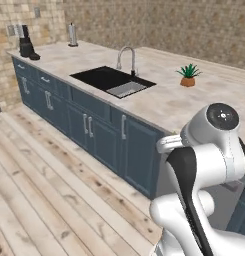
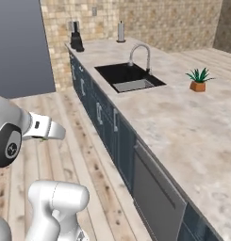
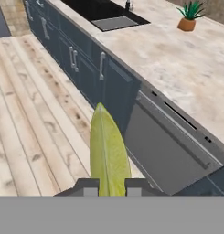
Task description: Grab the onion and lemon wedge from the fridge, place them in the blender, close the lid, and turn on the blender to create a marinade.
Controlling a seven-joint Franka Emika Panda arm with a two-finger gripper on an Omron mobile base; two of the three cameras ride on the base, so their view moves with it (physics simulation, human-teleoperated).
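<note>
The lemon wedge (image 3: 108,151), a pointed yellow-green piece, stands up between my two dark fingertips in the hand view, and my gripper (image 3: 111,185) is shut on it. It hangs over the wooden floor in front of the dark blue cabinets. In the right base view a green speck of the lemon wedge (image 2: 43,138) peeks out under my white hand. The blender (image 1: 26,44) (image 2: 77,37), a clear jar on a black base, stands far off at the counter's end by the brick wall. I cannot make out its lid at this distance. The onion is out of view.
A long marble counter (image 1: 159,100) holds a black sink (image 1: 111,80) with a curved tap, a small potted plant (image 1: 188,76) and an upright grey roll (image 1: 72,35). A dishwasher front (image 3: 168,146) lies just ahead. A tall grey panel (image 2: 20,47) rises at the left.
</note>
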